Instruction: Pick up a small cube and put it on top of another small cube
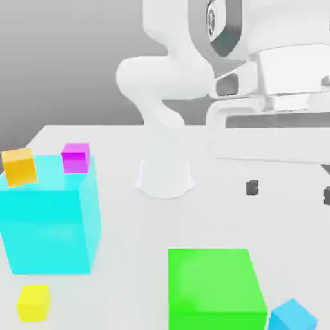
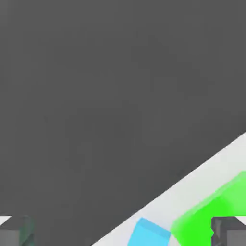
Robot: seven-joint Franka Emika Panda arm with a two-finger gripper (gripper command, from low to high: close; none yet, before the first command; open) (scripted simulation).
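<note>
Nothing of the task was done yet, as far as the pictures went: no small cube sat on another, and both the pick and the stacking were left.

The white arm (image 1: 193,71) reared over the table (image 1: 122,148), its hand high at the exterior view's right. The large cyan block (image 1: 50,216) stood at that view's left, and the green block (image 1: 216,290) lay near its lower edge. Upon the cyan block rested an orange cube (image 1: 19,166) and a magenta cube (image 1: 75,157), apart from each other; a yellow cube (image 1: 33,302) sat on the table just below the cyan block. The small cube (image 1: 292,316), sky-blue, lay on the table just beside the green block's lower right corner, at the table's edge, and the hand view caught it (image 2: 149,234) next to that green block too.

The gripper (image 1: 290,191) hung well above the table with its jaws spread wide, the dark fingertips (image 1: 252,187) far apart, holding nothing and touching nothing. My judgement: it had first to descend over the sky-blue cube, then carry it to another small cube
</note>
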